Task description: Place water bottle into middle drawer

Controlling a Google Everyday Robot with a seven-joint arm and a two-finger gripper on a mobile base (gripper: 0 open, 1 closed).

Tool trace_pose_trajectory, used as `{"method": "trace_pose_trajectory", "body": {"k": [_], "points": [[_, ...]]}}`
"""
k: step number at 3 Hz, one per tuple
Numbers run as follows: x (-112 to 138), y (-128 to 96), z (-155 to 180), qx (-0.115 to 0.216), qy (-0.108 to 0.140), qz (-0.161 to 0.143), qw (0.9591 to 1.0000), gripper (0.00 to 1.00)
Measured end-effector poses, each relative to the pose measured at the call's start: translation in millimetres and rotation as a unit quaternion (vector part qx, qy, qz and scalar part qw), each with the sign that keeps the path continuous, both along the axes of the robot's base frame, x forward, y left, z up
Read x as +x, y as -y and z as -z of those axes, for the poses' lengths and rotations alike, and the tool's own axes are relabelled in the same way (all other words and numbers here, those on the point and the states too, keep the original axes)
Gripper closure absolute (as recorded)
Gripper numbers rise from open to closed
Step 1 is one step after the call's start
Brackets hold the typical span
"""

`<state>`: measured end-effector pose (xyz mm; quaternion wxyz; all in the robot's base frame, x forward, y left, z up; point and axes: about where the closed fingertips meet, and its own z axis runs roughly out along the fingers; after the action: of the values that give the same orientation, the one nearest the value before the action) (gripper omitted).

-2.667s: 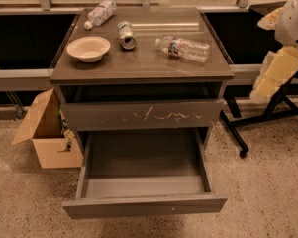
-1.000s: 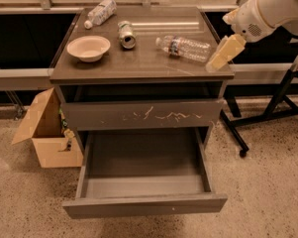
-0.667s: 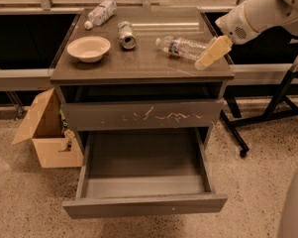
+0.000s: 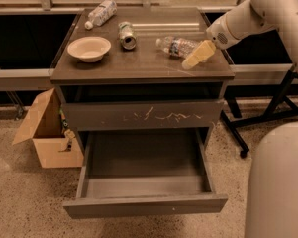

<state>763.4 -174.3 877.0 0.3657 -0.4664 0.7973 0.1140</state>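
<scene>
The water bottle, clear with a white cap and a narrow dark label band, lies on its side on the right part of the cabinet top. My gripper with cream-coloured fingers reaches in from the right, hovering low over the top just in front of and right of the bottle. The middle drawer is pulled out below, with a plain front and a smooth grey inside that holds nothing.
A white bowl, a metal can and a second clear bottle with a wide pale label lie on the top. The drawer with whitish scratches is shut. A cardboard box stands at the left; a black stand is at the right.
My arm has swung in from the far right to the left, bringing the gripper over the cabinet top close to the water bottle. The bottle has not moved.
</scene>
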Motion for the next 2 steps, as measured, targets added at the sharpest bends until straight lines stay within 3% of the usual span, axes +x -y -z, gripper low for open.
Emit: {"method": "trace_pose_trajectory", "body": {"k": [1,2], "points": [[18,-2,17,0.007,-0.009,0.006,0.9999,0.0],[31,-5,27,0.009,-0.012,0.005,0.9999,0.19]]}}
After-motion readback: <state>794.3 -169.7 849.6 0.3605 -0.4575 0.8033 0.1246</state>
